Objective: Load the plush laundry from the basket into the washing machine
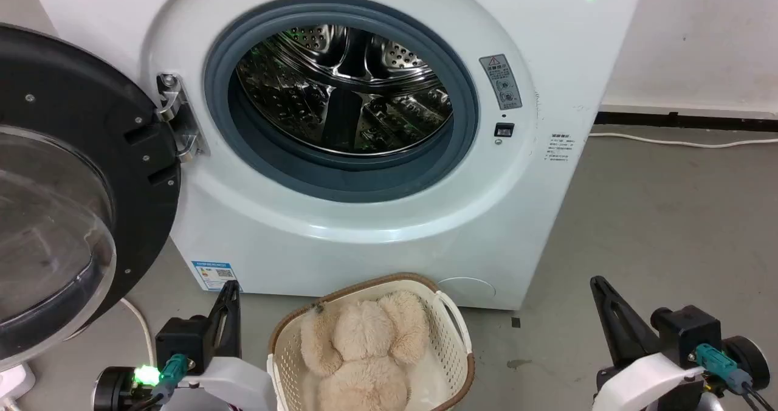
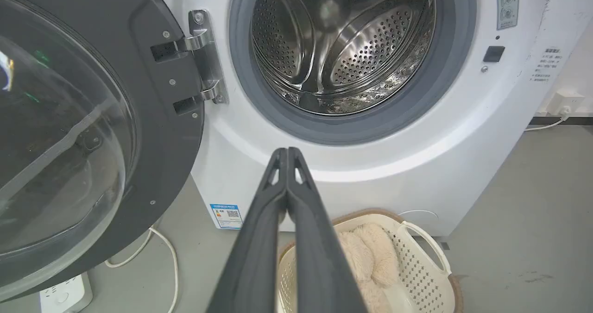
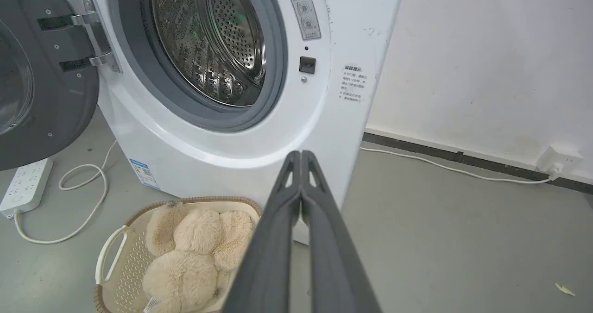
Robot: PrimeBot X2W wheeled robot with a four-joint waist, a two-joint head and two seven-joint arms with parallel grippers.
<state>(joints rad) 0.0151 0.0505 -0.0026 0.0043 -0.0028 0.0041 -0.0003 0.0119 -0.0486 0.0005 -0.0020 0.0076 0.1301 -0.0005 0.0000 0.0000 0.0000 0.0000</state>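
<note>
From my head, the grey floor [image 1: 668, 216] runs under the washing machine [image 1: 547, 64], its door [image 1: 79, 95] swung wide beyond my left claw [image 1: 231, 289]. My right claw [image 1: 598, 284] stands well apart. Between them sits the basket [image 1: 454, 332], with the plush laundry [image 1: 364, 347] lying inside.

Left wrist: my fingers [image 2: 255, 248] are pressed together, holding nothing, and the shiny drum [image 2: 361, 53] is above their tips.

Right wrist: these fingers [image 3: 333, 257] are likewise pressed together, bare. The basket is below-left and a white wall [image 3: 486, 63] is to the right.
</note>
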